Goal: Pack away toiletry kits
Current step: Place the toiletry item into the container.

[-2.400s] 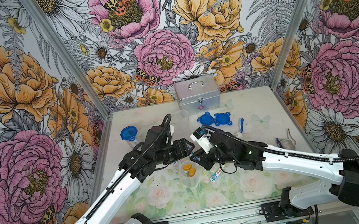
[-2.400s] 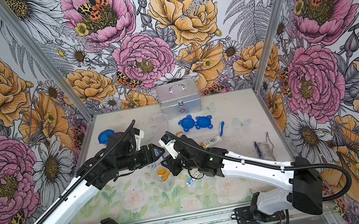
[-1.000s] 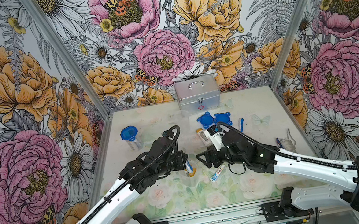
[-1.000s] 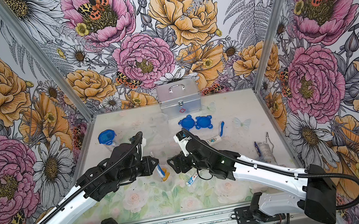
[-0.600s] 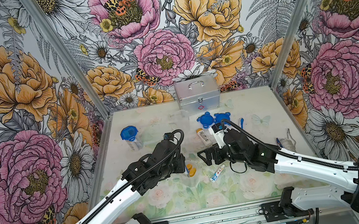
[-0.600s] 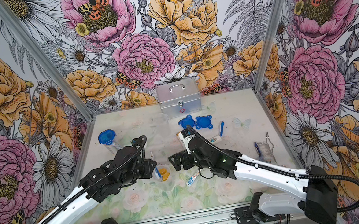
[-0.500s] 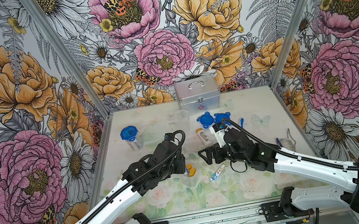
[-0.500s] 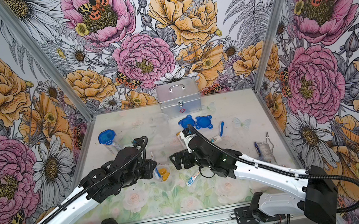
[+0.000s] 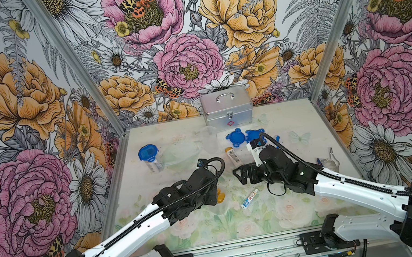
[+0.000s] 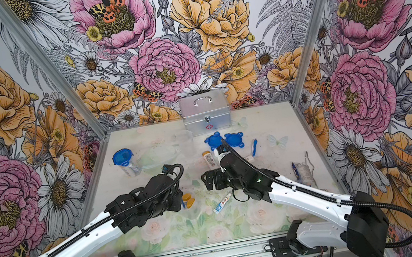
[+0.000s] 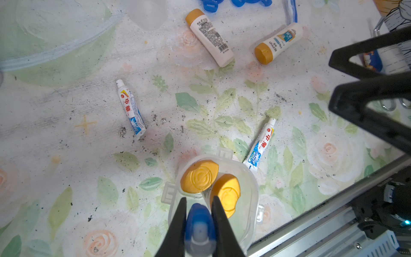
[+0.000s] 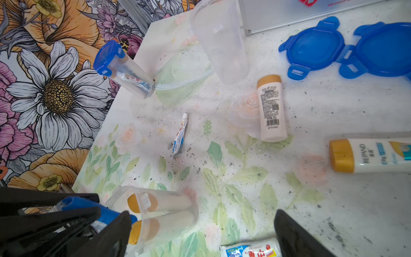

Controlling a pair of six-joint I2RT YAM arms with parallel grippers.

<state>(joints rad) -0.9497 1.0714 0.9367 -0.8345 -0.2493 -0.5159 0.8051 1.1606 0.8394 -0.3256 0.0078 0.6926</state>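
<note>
Toothbrush [image 11: 200, 224] is clamped in the left gripper [image 11: 198, 201], right at the rim of the clear cup [image 11: 252, 200], which holds two yellow-capped bottles [image 11: 199, 177]. Their caps crowd the mouth, so the brush could snag there or tip the cup. The right gripper [image 9: 242, 177], near the cup, gapes empty

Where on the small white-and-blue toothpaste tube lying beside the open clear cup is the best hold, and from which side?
Take the small white-and-blue toothpaste tube across its red-printed middle, straight down from above, jaws closing across its narrow width. It lies flat, its blue crimped end close by the clear plastic cup, so keeping toward the cap probably avoids the rim.
</note>
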